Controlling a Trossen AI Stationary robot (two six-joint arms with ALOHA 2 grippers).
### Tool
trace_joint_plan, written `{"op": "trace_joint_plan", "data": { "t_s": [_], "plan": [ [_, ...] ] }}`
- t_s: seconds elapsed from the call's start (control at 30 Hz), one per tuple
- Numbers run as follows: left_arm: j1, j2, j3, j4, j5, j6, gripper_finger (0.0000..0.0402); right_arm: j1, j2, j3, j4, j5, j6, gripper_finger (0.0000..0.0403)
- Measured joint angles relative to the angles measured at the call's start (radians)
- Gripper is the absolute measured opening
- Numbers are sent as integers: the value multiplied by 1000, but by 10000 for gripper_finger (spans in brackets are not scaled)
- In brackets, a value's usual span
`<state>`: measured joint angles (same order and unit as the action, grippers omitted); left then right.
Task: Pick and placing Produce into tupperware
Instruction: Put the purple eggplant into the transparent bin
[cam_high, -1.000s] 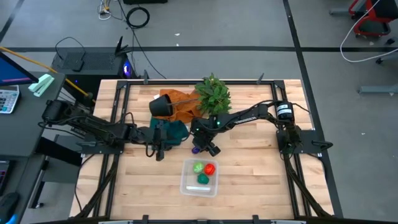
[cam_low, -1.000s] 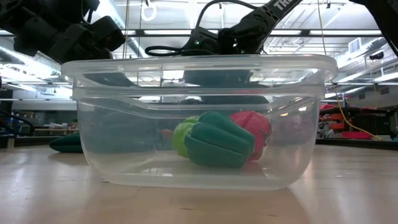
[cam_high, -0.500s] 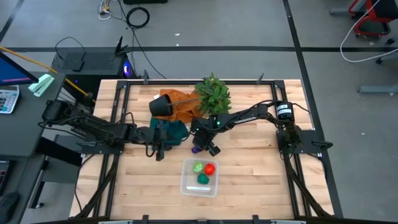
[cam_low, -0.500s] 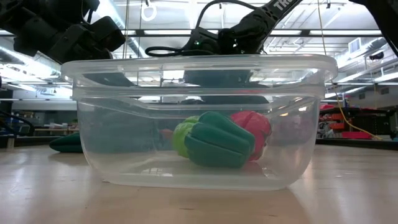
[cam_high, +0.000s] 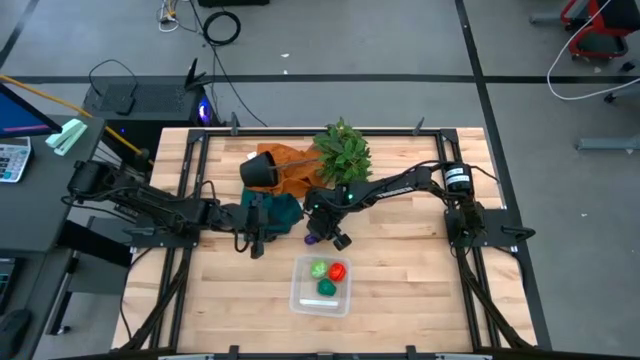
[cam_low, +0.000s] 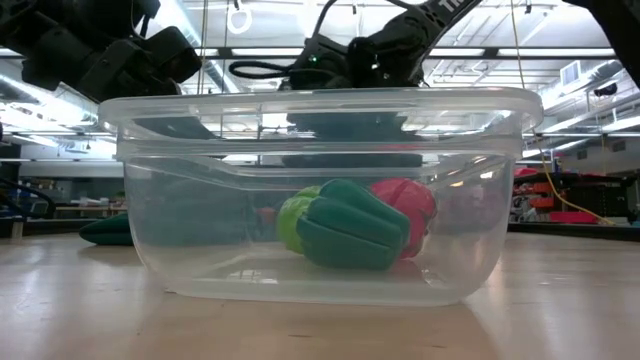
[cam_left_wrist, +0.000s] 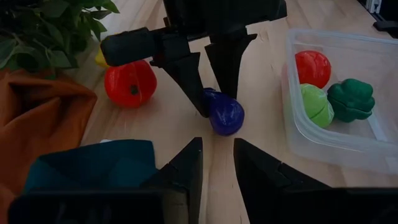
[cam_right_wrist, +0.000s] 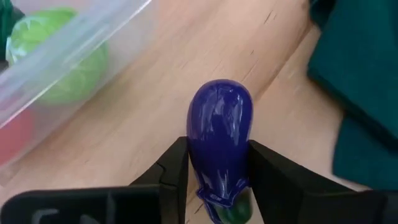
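Note:
The purple produce piece (cam_right_wrist: 221, 134) sits between the fingers of my right gripper (cam_right_wrist: 219, 158), just on the far side of the clear tupperware (cam_high: 297, 290), at mid-table. Inside the tub lie a red piece (cam_left_wrist: 313, 68), a light green piece (cam_left_wrist: 317, 104) and a dark green piece (cam_left_wrist: 351, 99). A second red piece (cam_left_wrist: 129, 83) and a yellow piece (cam_left_wrist: 99, 60) rest on the wood near the plant. My left gripper (cam_left_wrist: 217, 168) is open and hovers left of the purple piece, beside a dark teal cloth (cam_high: 278, 210). My right gripper pinches the purple piece between its two fingers (cam_right_wrist: 177, 168), on the sides of its narrower half (cam_right_wrist: 217, 177), near the green stem end. The fingers come from above, slanting down (cam_left_wrist: 193, 87). Its rounded end (cam_left_wrist: 227, 118) sticks out past the fingertips, at or just above the wood.
A black pot (cam_high: 260, 168) lies tipped on an orange cloth (cam_high: 290, 165) at the far side. The bushy plant (cam_high: 342, 150) lies on its side, its stem in the pot. Bare wood lies to the right of the tub and toward the near edge.
My right gripper has risen slightly and has just closed on the purple piece. Everything else has stayed in place.

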<state>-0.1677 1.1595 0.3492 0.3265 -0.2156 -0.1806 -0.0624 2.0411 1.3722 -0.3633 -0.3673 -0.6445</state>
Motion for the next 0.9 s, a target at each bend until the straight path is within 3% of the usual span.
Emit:
{"op": "trace_joint_plan", "data": {
  "t_s": [0.43, 0.73, 0.9],
  "plan": [
    [0, 0, 0, -4, 0, -14, 84, 8, -13, 146, -201, 74, -14, 100],
    [0, 1, 0, -12, 1, -13, 86, 60, -128, 159, -291, 94, 12, 100],
    [0, 1, 0, -11, 1, -14, 82, 135, -182, 159, -290, -13, 87, 100]
  ]
}}
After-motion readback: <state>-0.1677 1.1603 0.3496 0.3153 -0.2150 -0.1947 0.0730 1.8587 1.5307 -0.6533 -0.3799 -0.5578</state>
